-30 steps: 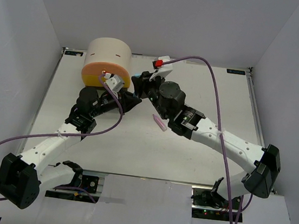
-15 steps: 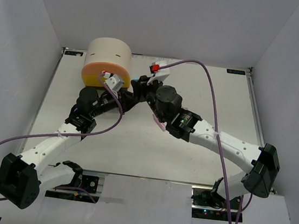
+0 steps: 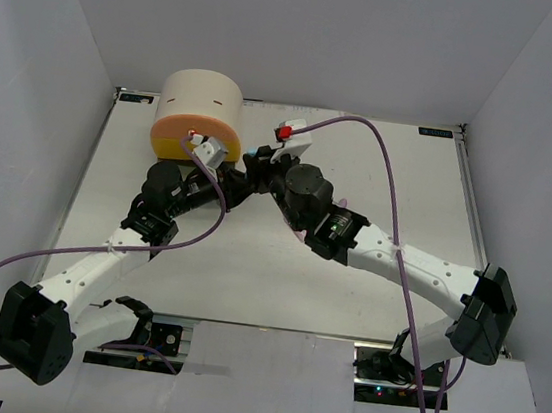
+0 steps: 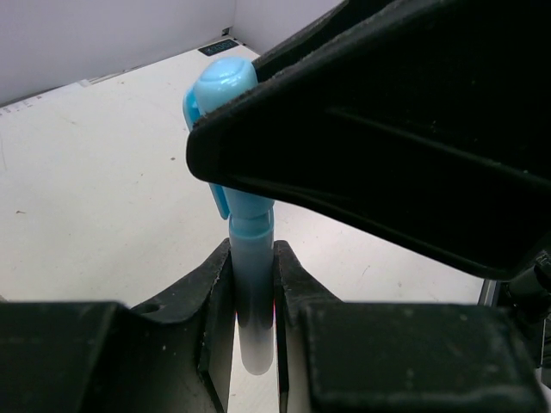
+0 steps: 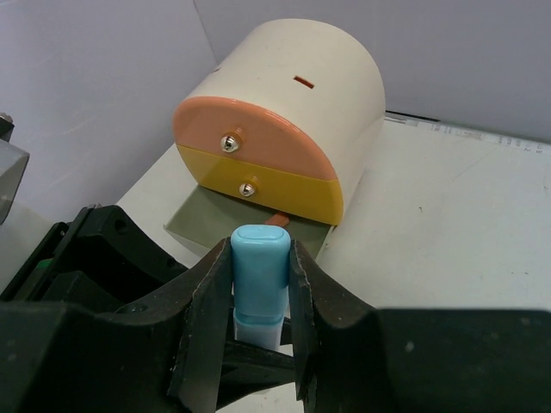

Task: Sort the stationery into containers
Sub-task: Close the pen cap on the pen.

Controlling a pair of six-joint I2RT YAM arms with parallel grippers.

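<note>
Seemingly mid-handover over the far part of the desk, a little left of the middle, the left gripper (image 4: 252, 292) and right gripper (image 5: 259, 292) both clamp the blue pen (image 5: 259, 256), so one must let go before it goes into the open grey-green drawer (image 5: 191, 224).

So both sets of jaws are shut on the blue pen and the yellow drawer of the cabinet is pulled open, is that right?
Not quite. The pulled-open drawer is the grey-green bottom drawer; the yellow drawer above it is shut, as the right wrist view shows. Both sets of jaws are shut on the blue pen.
</note>
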